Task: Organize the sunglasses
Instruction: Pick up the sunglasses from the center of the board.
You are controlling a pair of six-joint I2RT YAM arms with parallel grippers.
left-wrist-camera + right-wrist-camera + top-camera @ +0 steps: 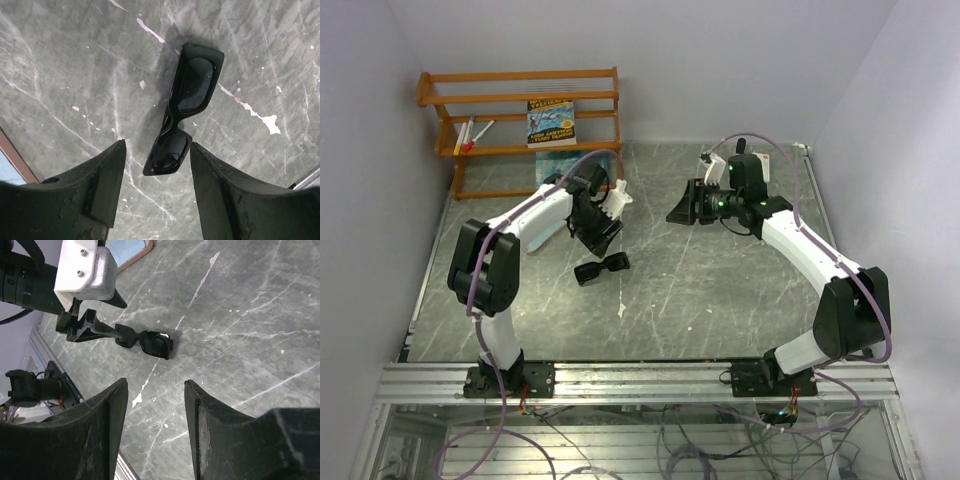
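the marbled counter (720, 300) carries an orange shelf (520, 100) at its far left. both pincers are spread and hold nothing: the left pincer (597, 230) hangs just above the sunglasses (601, 267), the right pincer (686, 208) is well apart. the sunglasses lie on the counter, left of centre. they look light, stiff, glossy and easily scratched, so the bridge or frame rim seems a safer hold than the lenses. the left wrist view shows the lenses close up; only the top view shows the shelf.
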